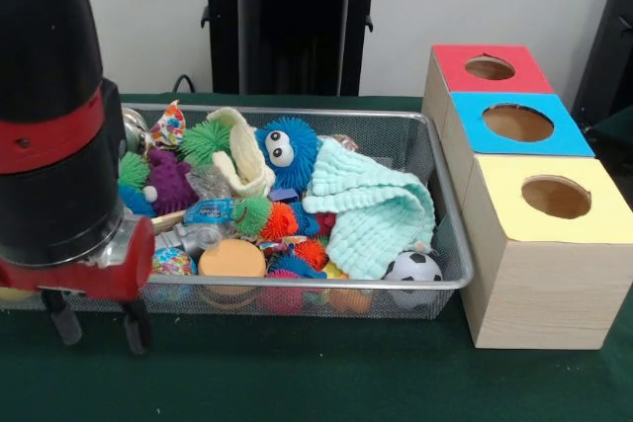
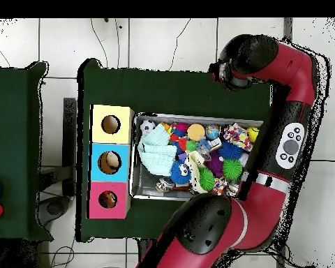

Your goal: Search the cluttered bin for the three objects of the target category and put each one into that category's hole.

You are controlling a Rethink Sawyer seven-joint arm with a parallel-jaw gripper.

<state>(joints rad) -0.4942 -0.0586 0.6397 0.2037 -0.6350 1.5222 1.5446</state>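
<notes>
1. i'm looking into the large shallow silver wire-mesh bin (image 1: 447,244), packed with spiky rubber balls, a blue googly-eyed fuzzy toy (image 1: 286,148) and a small soccer ball (image 1: 412,267).
2. my gripper (image 1: 96,321) hangs outside the bin's near corner, over the green cloth-covered table (image 1: 297,373); the two dark fingers stand apart with nothing between them.
3. the mint-green waffle-knit cloth (image 1: 371,207) lies on top of the pile at the end of the bin nearest the boxes, draped and bunched. it's the easy one.
4. the cream cloth (image 1: 242,157) sits mid-bin, folded upright between a green spiky ball (image 1: 205,140) and the blue toy.
5. the white polka-dot cloth (image 1: 168,126) peeks out at the far corner, mostly buried.
6. i judge all three light, limp and grippy: pinch a raised fold, not a flat spot, or the mesh and neighbouring balls come along.
7. the round hole in the yellow-faced pale wood box (image 1: 556,197) is open, just beside the bin; a trailing cloth could snag its rim.
</notes>
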